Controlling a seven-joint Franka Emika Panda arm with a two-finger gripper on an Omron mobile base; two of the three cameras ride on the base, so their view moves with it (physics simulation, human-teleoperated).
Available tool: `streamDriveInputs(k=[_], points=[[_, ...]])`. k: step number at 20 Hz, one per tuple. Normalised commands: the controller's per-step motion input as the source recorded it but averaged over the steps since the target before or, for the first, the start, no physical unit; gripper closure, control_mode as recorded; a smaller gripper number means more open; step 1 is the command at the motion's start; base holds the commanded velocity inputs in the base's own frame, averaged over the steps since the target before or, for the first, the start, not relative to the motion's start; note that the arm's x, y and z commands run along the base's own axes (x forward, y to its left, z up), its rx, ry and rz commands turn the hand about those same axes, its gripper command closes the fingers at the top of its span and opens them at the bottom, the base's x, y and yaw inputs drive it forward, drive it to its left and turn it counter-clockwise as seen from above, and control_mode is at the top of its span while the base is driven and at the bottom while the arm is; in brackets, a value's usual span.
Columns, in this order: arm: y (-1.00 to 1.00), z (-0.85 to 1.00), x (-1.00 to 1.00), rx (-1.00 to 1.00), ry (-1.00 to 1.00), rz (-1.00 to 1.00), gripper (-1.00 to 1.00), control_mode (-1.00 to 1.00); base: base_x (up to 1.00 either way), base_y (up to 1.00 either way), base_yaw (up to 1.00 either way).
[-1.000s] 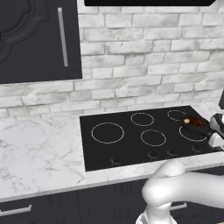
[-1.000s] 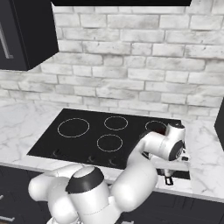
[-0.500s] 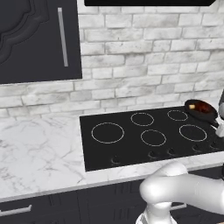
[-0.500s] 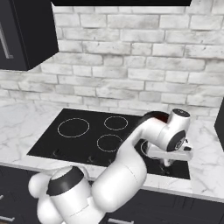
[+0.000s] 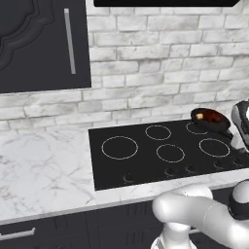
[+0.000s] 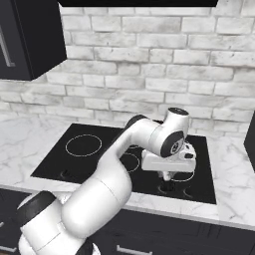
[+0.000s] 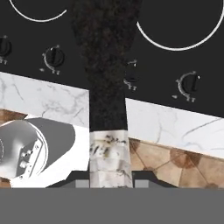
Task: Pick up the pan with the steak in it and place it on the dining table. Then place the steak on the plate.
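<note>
no readable text, labels, brands or numbers, cooktop (image 5: 165,153) bears only white ring markings and plain knobs

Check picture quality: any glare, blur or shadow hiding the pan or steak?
Left base view: sharp, evenly lit, the pan with the steak cut near the right edge. Hand view: the pan handle looms large and grainy, no glare. Right base view: crisp, soft shadows.

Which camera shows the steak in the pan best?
The left base view: the steak lies reddish-brown inside the pan, raised above the cooktop. The hand view shows the pan's dark handle; the right base view has the arm in front.
</note>
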Motion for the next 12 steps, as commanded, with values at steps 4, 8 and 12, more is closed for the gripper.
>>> streamDriveInputs(k=[4, 8, 12], points=[[0.90, 0.36, -0.49, -0.10, 0.01, 0.13, 1.00, -1.00, 0.00, 0.00, 0.00], [0.86, 0.40, -0.46, -0.11, 0.01, 0.14, 1.00, -1.00, 0.00, 0.00, 0.00], [0.77, 0.39, -0.43, -0.06, 0.01, 0.16, 1.00, -1.00, 0.00, 0.00, 0.00]])
